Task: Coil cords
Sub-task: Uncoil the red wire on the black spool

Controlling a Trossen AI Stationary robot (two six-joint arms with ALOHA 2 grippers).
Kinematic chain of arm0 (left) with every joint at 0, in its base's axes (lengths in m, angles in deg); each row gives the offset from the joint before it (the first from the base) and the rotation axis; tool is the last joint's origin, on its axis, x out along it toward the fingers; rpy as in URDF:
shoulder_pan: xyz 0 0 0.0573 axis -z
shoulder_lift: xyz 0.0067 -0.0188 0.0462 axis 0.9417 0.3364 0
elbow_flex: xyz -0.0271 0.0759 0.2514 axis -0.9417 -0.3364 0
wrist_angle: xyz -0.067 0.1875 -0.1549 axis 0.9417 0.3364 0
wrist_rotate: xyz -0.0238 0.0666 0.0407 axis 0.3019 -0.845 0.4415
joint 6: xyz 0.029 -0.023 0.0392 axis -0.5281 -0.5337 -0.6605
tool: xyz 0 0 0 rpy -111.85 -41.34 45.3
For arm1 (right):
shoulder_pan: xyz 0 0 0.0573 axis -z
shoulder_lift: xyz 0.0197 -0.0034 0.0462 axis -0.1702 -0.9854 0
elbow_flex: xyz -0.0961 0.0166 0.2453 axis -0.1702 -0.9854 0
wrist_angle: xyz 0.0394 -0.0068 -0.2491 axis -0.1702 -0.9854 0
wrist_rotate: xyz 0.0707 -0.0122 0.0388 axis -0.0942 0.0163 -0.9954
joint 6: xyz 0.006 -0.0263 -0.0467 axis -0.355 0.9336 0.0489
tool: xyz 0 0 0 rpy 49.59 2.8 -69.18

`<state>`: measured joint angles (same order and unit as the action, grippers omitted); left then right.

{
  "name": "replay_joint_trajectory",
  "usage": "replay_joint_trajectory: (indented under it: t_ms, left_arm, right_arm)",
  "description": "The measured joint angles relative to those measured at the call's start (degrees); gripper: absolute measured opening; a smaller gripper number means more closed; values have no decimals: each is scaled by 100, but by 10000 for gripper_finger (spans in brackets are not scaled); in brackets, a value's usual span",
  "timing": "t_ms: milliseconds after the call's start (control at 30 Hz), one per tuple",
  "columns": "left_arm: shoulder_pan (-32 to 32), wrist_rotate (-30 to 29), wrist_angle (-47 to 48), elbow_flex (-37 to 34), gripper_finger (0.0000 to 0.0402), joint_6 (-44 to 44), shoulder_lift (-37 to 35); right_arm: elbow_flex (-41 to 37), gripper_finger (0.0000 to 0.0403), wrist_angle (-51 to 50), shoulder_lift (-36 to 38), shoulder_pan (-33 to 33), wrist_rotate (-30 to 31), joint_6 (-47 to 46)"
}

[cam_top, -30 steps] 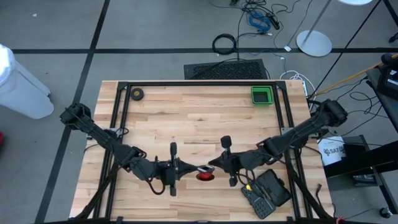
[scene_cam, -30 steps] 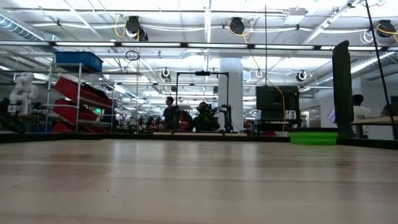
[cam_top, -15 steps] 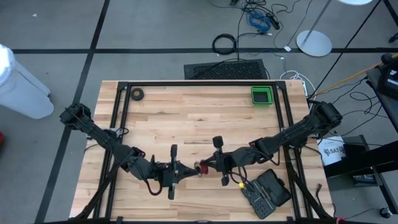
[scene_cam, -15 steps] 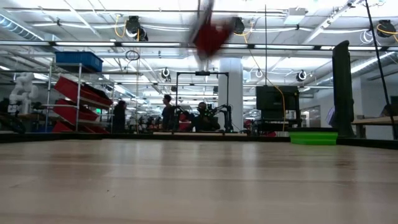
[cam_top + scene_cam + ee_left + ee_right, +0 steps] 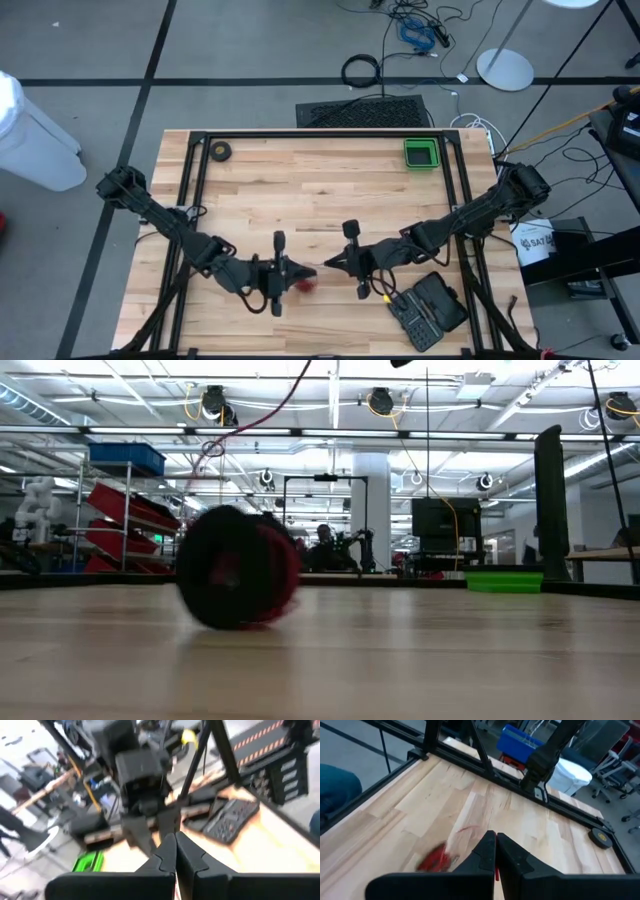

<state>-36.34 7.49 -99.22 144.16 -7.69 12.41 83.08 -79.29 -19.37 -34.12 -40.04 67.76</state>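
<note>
Cords: the bundle of cords [image 5: 306,283], red and dark wire wound in a small round coil, is moving in the air just over the wooden table [image 5: 300,190] near its front edge, just beside the tip of the left gripper. In the low view the coil [image 5: 238,567] is blurred with motion and a thin red strand is going up from it out of the picture. In the right wrist view it is showing as a blurred red shape [image 5: 432,859] over the wood.
Left gripper: the left gripper [image 5: 290,271] is reaching toward the middle of the table near the front edge; its fingers [image 5: 165,851] are pressed together. Whether the red strand is pinched between them I cannot tell.
Right gripper: the right gripper [image 5: 327,264] is pointing at the left one, tip almost facing tip, with the coil just below the small gap between them. Its fingers [image 5: 489,846] are also pressed together, and a bit of red is showing at their tips.
Green tray: the green tray [image 5: 421,153] is sitting at the far right part of the table, well apart from both grippers.
Tape roll: the small dark tape roll [image 5: 220,151] is lying near the far left corner.
Tool case: a dark open case [image 5: 428,310] is lying at the front right of the table, near the right arm.
</note>
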Motion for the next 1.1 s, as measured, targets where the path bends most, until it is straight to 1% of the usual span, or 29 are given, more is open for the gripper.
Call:
replay_joint_trajectory:
  t_ms: [167,300,367,500,600,700,867,1033,1100]
  left_arm:
    - [-17,2,655,0,0,657,0]
    - [81,297,1422,4,1,1545,0]
    - [160,433,1885,4,5,1826,0]
    - [260,475,2698,4,15,2324,0]
    - [338,758,3187,4,18,2642,0]
    - [432,1018,3213,4,19,2750,13]
    - [609,1079,2804,7,28,2856,369]
    - [664,1108,2664,6,72,3060,953]
    - [664,1007,2644,4,93,3061,1164]
  right_arm:
    - [0,0,-191,2,29,20,-81]
    - [0,0,-214,2,35,22,-83]
    - [0,0,-214,2,35,22,-82]
    - [0,0,-218,2,35,20,-83]
    - [0,0,-247,4,35,20,-83]
    - [0,0,-254,4,35,17,-83]
    - [2,0,-269,4,35,15,-83]
    - [2,0,-280,4,35,15,-105]
    - [4,0,-287,4,35,13,-177]
